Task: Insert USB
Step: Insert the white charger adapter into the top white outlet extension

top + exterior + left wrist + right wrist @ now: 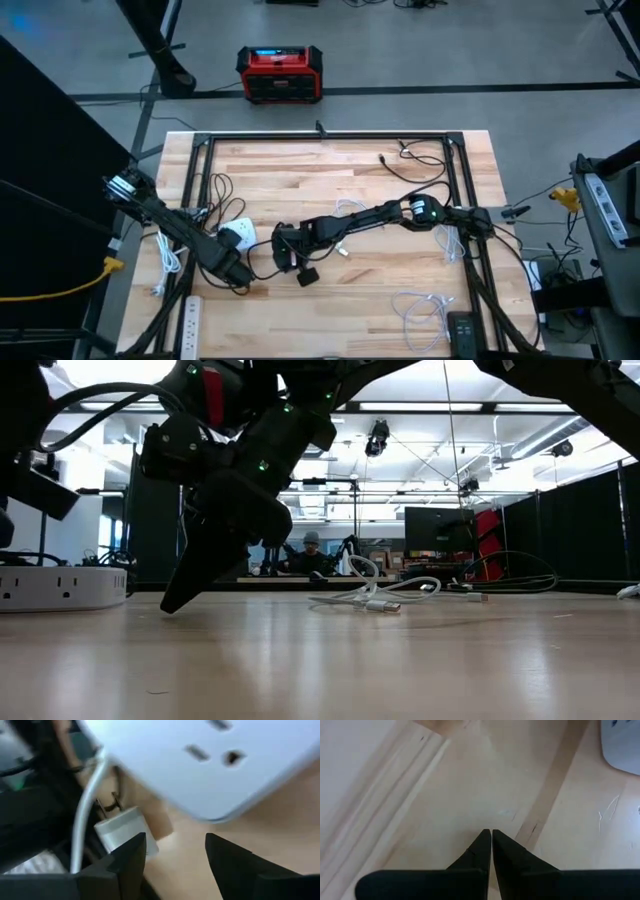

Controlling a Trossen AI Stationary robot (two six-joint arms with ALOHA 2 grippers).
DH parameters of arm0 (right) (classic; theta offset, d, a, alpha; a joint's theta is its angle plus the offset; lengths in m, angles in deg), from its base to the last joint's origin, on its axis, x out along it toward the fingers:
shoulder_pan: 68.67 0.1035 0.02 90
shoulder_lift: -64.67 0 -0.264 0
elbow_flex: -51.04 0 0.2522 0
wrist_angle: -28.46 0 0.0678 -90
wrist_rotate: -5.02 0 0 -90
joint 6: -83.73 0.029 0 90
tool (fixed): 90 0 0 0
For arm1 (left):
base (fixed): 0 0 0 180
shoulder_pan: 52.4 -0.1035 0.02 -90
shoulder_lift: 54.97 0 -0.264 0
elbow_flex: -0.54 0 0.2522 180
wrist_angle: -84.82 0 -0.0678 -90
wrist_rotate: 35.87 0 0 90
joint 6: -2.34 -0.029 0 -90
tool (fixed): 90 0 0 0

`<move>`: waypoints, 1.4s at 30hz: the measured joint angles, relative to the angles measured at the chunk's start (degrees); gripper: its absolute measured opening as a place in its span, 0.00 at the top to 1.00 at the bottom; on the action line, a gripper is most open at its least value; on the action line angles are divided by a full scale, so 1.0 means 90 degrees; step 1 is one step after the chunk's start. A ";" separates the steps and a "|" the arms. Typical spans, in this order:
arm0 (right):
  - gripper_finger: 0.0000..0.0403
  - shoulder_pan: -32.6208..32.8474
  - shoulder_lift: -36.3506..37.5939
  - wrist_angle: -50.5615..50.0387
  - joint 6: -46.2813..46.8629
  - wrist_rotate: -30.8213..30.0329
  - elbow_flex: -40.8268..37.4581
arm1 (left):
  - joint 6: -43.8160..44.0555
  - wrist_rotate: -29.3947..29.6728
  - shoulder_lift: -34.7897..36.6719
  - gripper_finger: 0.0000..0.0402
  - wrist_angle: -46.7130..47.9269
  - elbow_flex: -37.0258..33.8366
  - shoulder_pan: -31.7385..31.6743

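A white power strip [215, 760] with outlet slots lies on the wooden table [330, 180] left of centre, and shows as a square body [237, 235] with rounded corners from above. Just near of it hovers my left gripper [175, 837] [238, 270], open, its fingers slanting down. A white charger block [122, 827] with two prongs and a white cable [85, 815] lies beside one finger. My right gripper [491, 832] [288, 260] is shut, its tips at the bare wood near the table's middle. A white USB cable [375, 600] lies loose on the table farther back. My left gripper has nothing between its fingers. One finger [127, 857] stands right against the charger block's side [135, 837]; whether it touches the block, I cannot tell. My right gripper's shut tips [172, 605] reach down to the table top; whether they touch it, I cannot tell.
A long white power strip [190, 318] lies at the near left edge. Coiled white cables [425, 310] lie at the near right, a black cable [415, 155] at the far right. A red and black box [280, 73] stands on the floor beyond. A person [312, 555] sits in the room behind.
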 joint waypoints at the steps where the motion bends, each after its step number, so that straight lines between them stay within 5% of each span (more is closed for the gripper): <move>1: 0.99 0.0004 -0.0001 0.0001 0.0001 -0.0005 0.0000 | 0.0043 -0.0116 0.0004 0.54 0.0027 0.0002 -0.0005; 12: 0.99 0.0018 -0.0002 0.0051 -0.0001 -0.0002 0.0000 | 0.0879 -0.0183 0.0020 0.59 0.0949 0.0110 -0.0003; 30: 0.99 0.0087 0.0000 0.0023 0.0018 0.0004 0.0000 | 0.1424 0.0004 -0.0214 0.40 0.0570 -0.0124 -0.0002; 42: 0.99 0.0136 0.0000 -0.0009 0.0020 0.0002 0.0000 | 0.0873 -0.0479 -0.1205 0.57 0.0504 -0.0132 -0.0003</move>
